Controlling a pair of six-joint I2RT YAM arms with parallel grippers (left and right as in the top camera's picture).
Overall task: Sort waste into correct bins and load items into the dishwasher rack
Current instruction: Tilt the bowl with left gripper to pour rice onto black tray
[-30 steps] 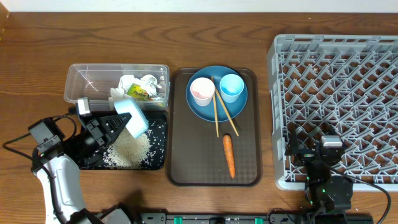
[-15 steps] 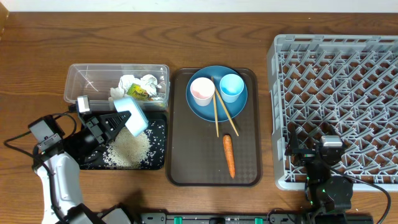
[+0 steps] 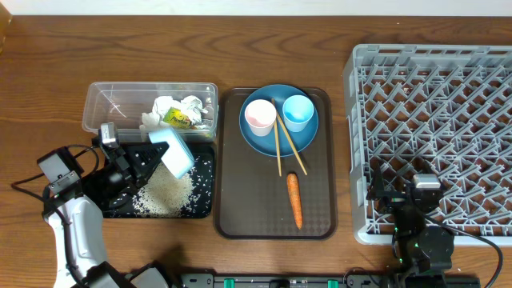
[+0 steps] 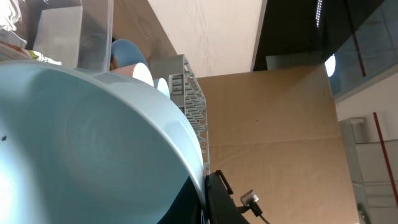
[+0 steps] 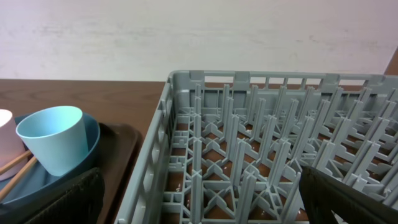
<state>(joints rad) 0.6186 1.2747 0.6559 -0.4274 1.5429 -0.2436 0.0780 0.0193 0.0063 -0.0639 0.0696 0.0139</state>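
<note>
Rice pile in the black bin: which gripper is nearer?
Left. The left gripper, shut on the bowl, hangs right beside the rice pile; the right gripper is far off, over the dishwasher rack.

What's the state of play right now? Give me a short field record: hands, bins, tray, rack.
left hand: shut on light blue bowl, tipped over black bin
right hand: open, by the rack's near edge
black bin: loose rice
clear tub: paper wads, yellow-green wrapper
tray: blue plate carrying pink cup, blue cup, chopsticks; carrot beside plate
rack: no dishes visible
</note>
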